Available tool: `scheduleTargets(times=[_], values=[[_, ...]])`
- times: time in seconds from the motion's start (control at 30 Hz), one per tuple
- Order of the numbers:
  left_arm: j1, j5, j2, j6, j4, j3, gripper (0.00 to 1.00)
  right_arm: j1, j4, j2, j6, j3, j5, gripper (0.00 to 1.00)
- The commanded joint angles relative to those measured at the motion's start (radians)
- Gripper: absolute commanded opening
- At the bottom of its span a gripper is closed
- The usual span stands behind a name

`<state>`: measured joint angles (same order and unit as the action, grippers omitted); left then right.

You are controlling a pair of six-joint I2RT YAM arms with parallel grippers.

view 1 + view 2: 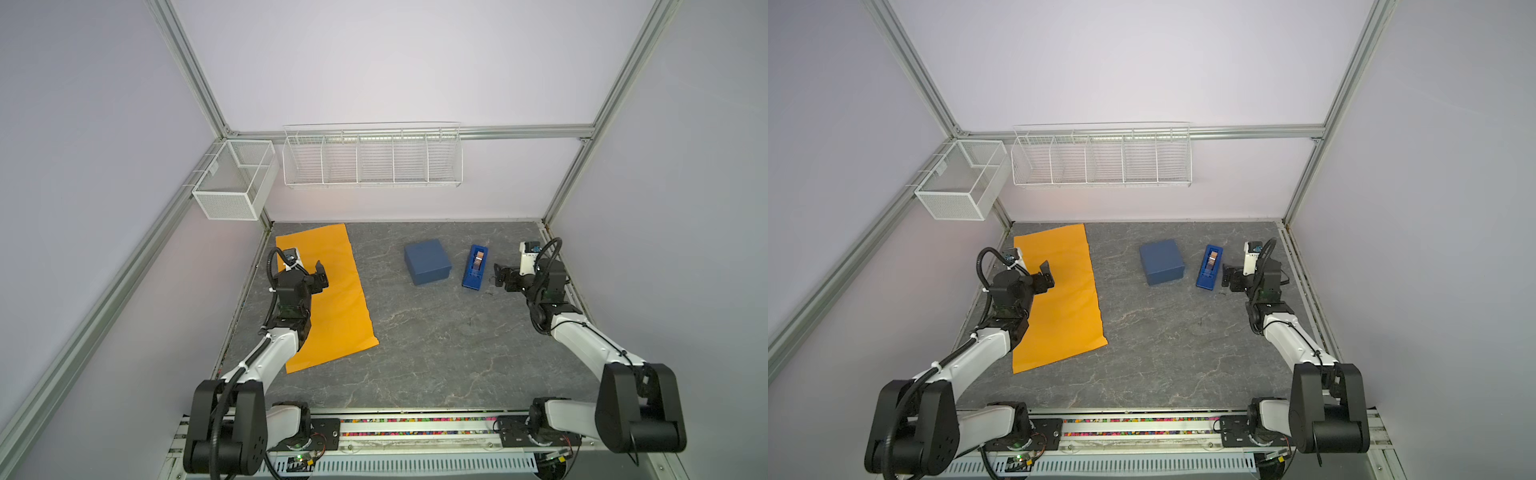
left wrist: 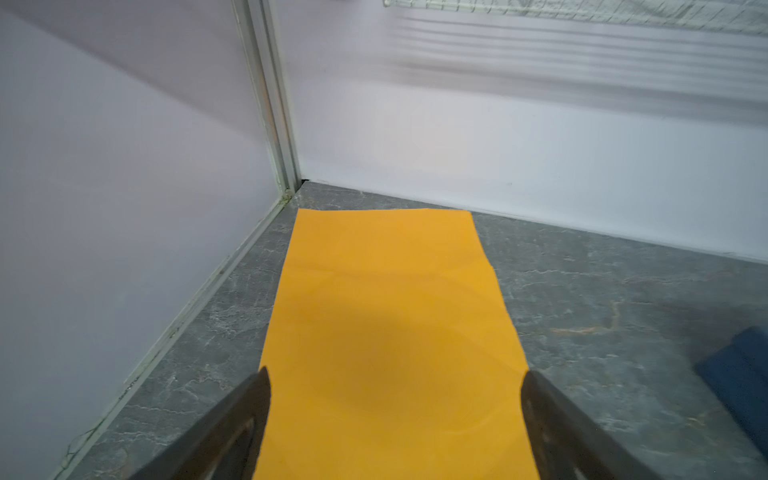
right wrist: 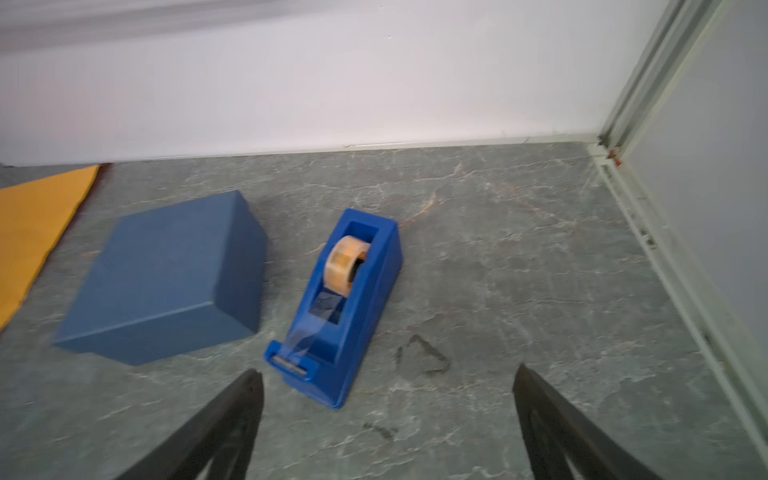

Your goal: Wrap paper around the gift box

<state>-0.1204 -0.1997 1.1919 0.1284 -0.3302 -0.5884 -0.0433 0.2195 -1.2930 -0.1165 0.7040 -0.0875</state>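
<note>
The grey marbled worktop (image 1: 436, 332) fills the floor of the enclosure, with a long white wire rack (image 1: 372, 160) of 5 compartments on the back wall and a white mesh basket (image 1: 232, 183) on the left wall. The paper (image 1: 332, 299), a big orange sheet with light creases, lies flat along the worktop's left side, its far edge close to the back wall. The gift box (image 1: 427, 262), dark blue with its lid on, sits on the bare worktop right of centre, well apart from the paper and unwrapped. Just beside it on the right stands a narrow bright blue tape dispenser (image 1: 475, 267), carrying 1 roll of clear tape (image 3: 347, 262) whose strip runs down to the cutter. The left claw (image 2: 395, 372) hangs over the paper's middle part, spread wide with only the sheet showing between its 2 fingers. The right claw (image 3: 388, 369) sits near the dispenser's right side, also spread wide and gripping nothing, aimed at the bare worktop near the dispenser.
</note>
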Motion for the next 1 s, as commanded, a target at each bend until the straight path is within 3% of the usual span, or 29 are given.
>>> scheduleTargets(times=[0.0,0.17,0.4,0.63,0.97], values=[[-0.022,0.122,-0.035,0.173,0.286,-0.043,0.88,-0.054,-0.208,-0.019,-0.174,0.04,-0.185,0.93],[-0.042,0.296,-0.01,0.327,0.428,-0.076,0.83,-0.171,-0.256,-0.096,-0.336,0.1,-0.312,0.78],[-0.042,0.435,0.074,0.363,0.643,-0.15,0.83,-0.439,-0.324,-0.242,-0.399,0.233,-0.393,0.77],[-0.042,0.482,0.088,0.396,0.644,-0.079,0.83,-0.639,-0.266,-0.456,-0.515,0.336,-0.444,0.74],[-0.042,0.502,0.156,0.408,0.62,-0.022,0.83,-0.744,-0.261,-0.721,-0.589,0.534,-0.519,0.62]])
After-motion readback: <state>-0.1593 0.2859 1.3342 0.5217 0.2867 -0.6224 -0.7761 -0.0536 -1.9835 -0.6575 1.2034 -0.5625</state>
